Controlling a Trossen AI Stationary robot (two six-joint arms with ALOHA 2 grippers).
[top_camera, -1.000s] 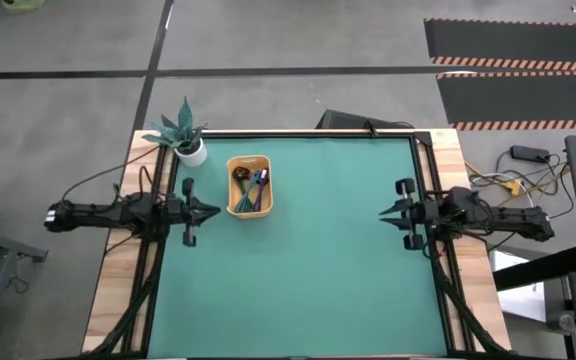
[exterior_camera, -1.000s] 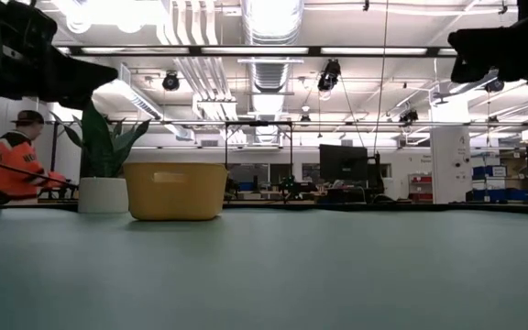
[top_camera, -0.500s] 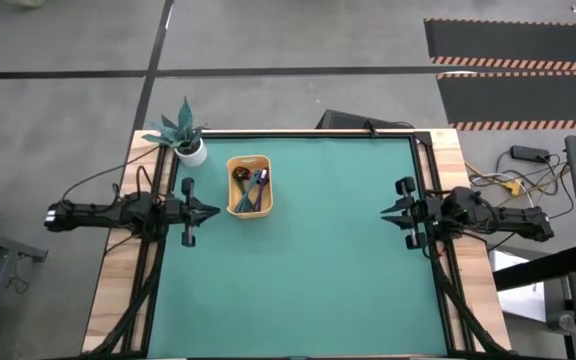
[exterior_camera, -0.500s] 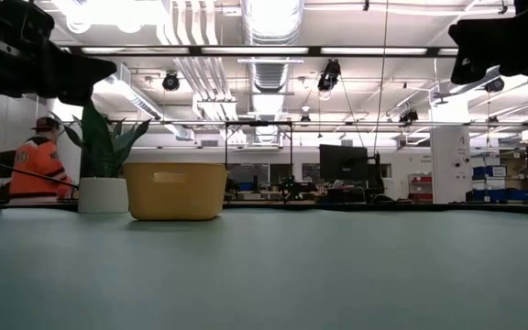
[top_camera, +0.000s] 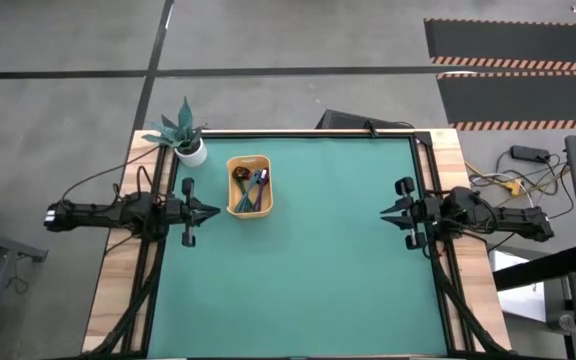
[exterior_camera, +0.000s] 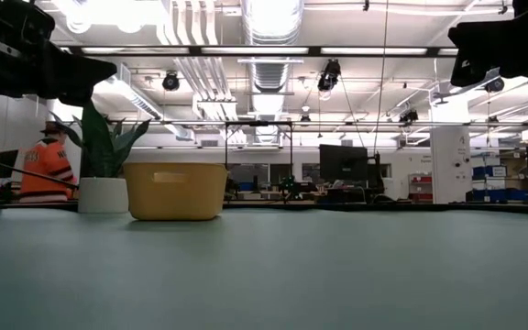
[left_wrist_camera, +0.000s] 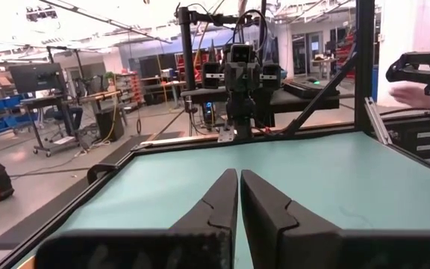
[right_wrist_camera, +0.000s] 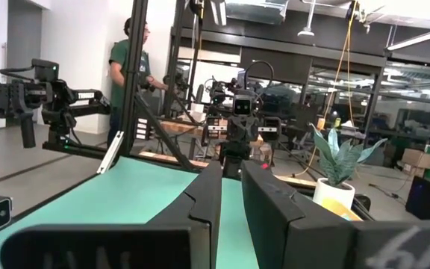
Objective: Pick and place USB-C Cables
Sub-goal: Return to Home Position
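The USB-C cables lie in a tangle of blue, dark green and reddish cords inside the yellow tray, which stands on the green mat at the far left; in the low view only the tray's wall shows. My left gripper hovers level just left of the tray, its fingers shut. My right gripper hovers level near the table's right edge, pointing left, with a narrow gap between its fingers and nothing in it.
A potted plant in a white pot stands at the far left corner, next to the tray. The green mat stretches bare between the two arms. People move in the room beyond the table.
My right gripper has stayed in place. A person in orange has walked behind the plant in the background.
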